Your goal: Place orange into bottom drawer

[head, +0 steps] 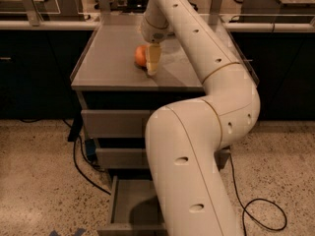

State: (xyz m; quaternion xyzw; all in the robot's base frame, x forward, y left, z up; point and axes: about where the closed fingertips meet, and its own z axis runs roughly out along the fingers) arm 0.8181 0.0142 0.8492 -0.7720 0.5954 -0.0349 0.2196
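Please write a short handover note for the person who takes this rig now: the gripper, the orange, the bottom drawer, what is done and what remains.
Gripper: low over the cabinet top, right against the orange; a grasp is not confirmed.
Orange: apparently resting on the cabinet top.
Bottom drawer: open, partly hidden by the arm.
Done: drawer open, gripper at the orange.
Left: secure the orange, lift it, lower it into the drawer, release.

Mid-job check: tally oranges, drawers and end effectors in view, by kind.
orange: 1, on the cabinet top.
drawers: 3: top drawer and middle drawer shut, bottom drawer open.
end effector: 1, down at the orange.
Total: 5.
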